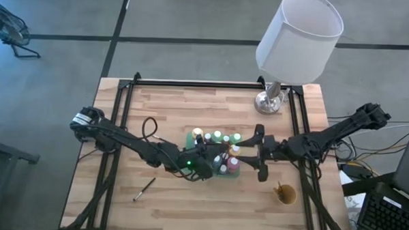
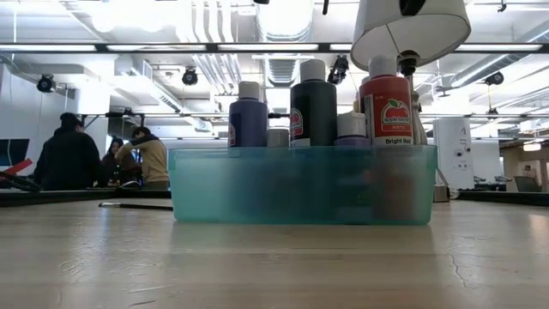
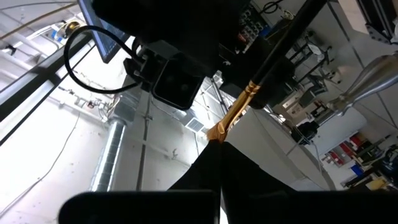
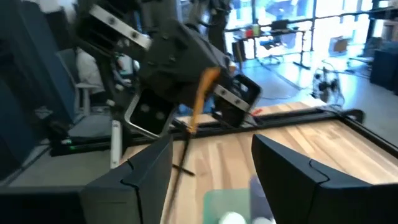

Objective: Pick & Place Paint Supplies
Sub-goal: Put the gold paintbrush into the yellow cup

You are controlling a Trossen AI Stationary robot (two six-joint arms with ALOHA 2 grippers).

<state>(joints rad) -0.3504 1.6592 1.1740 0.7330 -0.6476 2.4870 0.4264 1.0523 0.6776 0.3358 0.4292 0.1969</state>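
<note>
High view. Most of the paint bottles (image 1: 217,137) stand packed in the teal bin (image 1: 191,139) at the middle of the bench (image 1: 171,107). One brush (image 1: 144,189) lies loose on the wood, well apart from the bin toward 8 o'clock. A tan cup (image 1: 284,194) stands toward 4 o'clock of the bin, and a lamp (image 1: 297,38) at the far edge toward 1 o'clock. Judgement: the task is far along, with at least the loose brush left to place. The left tool (image 1: 201,165) reaches in over the bin's middle; the right tool (image 1: 252,152) reaches in from 3 o'clock, its fingers spread beside the bin's right end.

Low view. The bin holds a purple bottle (image 2: 248,115), a dark bottle (image 2: 313,105) and a red bottle (image 2: 387,109), all upright and pale-capped. The loose brush (image 2: 135,205) shows as a thin dark line at 9 o'clock of the bin. No tool shows here.

Left wrist view. The left tool's fingers are shut on the gold bristle end of a brush, whose dark handle stands out of the grip.

Right wrist view. The right tool (image 4: 211,171) stands open with the held brush's dark handle between its fingers (image 4: 144,173). Ahead of it the left tool (image 4: 163,81) carries the held brush (image 4: 198,102), tilted over the bench. A pale cap shows just beside the right tool's fingers; contact cannot be told.
</note>
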